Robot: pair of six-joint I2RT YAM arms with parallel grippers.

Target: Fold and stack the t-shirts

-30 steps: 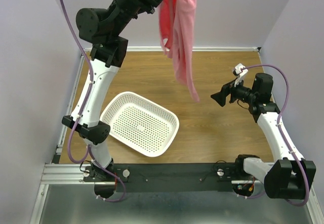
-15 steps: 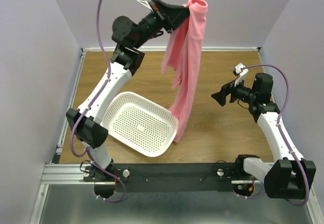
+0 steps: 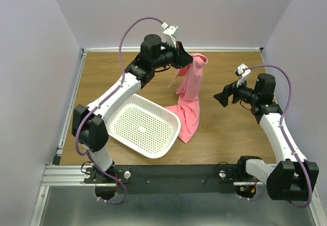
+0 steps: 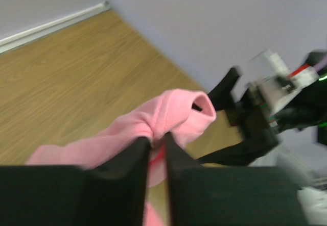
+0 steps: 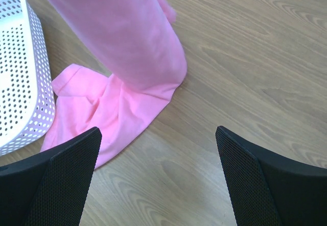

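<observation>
A salmon-pink t-shirt (image 3: 190, 103) hangs bunched from my left gripper (image 3: 188, 63) above the middle of the wooden table. Its lower end lies crumpled on the wood beside the basket. In the left wrist view the two black fingers pinch a fold of the t-shirt (image 4: 173, 114), but the left gripper (image 4: 157, 143) is starting to open. My right gripper (image 3: 218, 98) hovers to the right of the shirt, open and holding nothing. In the right wrist view the t-shirt (image 5: 122, 57) hangs ahead of the wide-apart right gripper (image 5: 158, 134).
A white perforated plastic basket (image 3: 140, 126) sits at the near left, touching the shirt's lower end, and shows as a white wall (image 5: 20, 73) in the right wrist view. Purple walls close in the table at the back and sides.
My left arm has swung down from high overhead, lowering the t-shirt until its lower end settled on the table by the basket. The right arm has not moved.
</observation>
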